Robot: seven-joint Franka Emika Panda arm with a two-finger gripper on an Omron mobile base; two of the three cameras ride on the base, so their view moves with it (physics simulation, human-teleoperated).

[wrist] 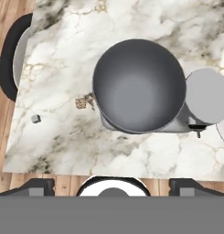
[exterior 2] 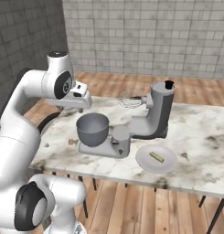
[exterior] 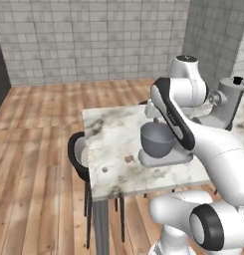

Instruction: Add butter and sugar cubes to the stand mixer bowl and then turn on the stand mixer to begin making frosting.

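Observation:
The dark grey stand mixer bowl point(wrist: 138, 87) sits on the mixer's flat base, seen from straight above in the hand view; it looks empty. My gripper point(wrist: 112, 185) hangs open above it, its fingertips point(wrist: 38, 185) wide apart with nothing between them. In the right base view the gripper point(exterior 2: 77, 104) hovers above and behind the bowl point(exterior 2: 92, 128). The sugar cubes point(wrist: 81, 102) lie on the marble just left of the bowl. The butter point(exterior 2: 156, 157) rests on a white plate point(exterior 2: 145, 165) to the right of the stand mixer point(exterior 2: 155, 114), whose head is tilted back with the whisk point(exterior 2: 129, 100) raised.
A small grey cube point(wrist: 35, 119) lies near the table's left edge. A black chair point(wrist: 10, 55) is tucked at the left side of the marble table point(exterior: 108, 129). The mixer's black knob point(exterior 2: 168, 84) sits on top of its head.

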